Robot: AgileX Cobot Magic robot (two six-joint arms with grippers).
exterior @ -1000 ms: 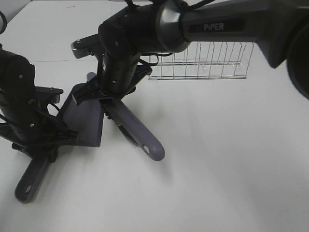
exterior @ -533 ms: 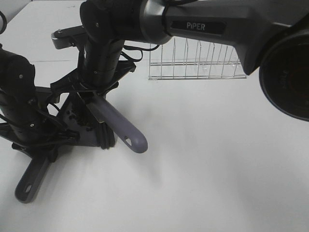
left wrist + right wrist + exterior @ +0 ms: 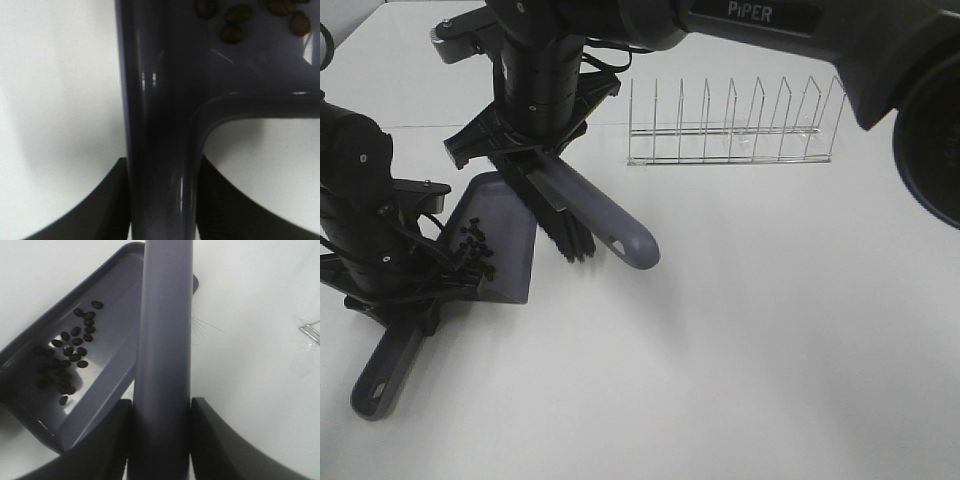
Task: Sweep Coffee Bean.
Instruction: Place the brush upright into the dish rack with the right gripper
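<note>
— Now that your brush (image 3: pixel 610 225) has passed across the mouth of the dustpan (image 3: pixel 510 265) and drawn back to its right side, what does the high view show you?

— It shows you the coffee beans (image 3: pixel 472 245) inside the pan, a dark cluster toward its back wall. A second ago the visible part of the pan showed none; half a second ago the bristles stood at the pan's lip. No stray bean can be seen on the counter (image 3: pixel 770 350), though your arms hide part of it.

— And your two grips?

— Right wrist view: your right fingers (image 3: pixel 215 440) are closed on the brush handle, one at each side, with the beans lying in the pan beyond. Left wrist view: your left fingers (image 3: pixel 100 210) are clamped on the dustpan handle, a few beans showing on the pan floor past it.

— What does that mean for your task?

— By this evidence the sweep itself looks done. What is left to you is keeping the pan level so nothing rolls out.

— Any writing?

— Only the label (image 3: pixel 775 12) on your right arm, reading "PiPER" in white on black. The wire rack (image 3: pixel 730 130) behind carries nothing you could read.
</note>
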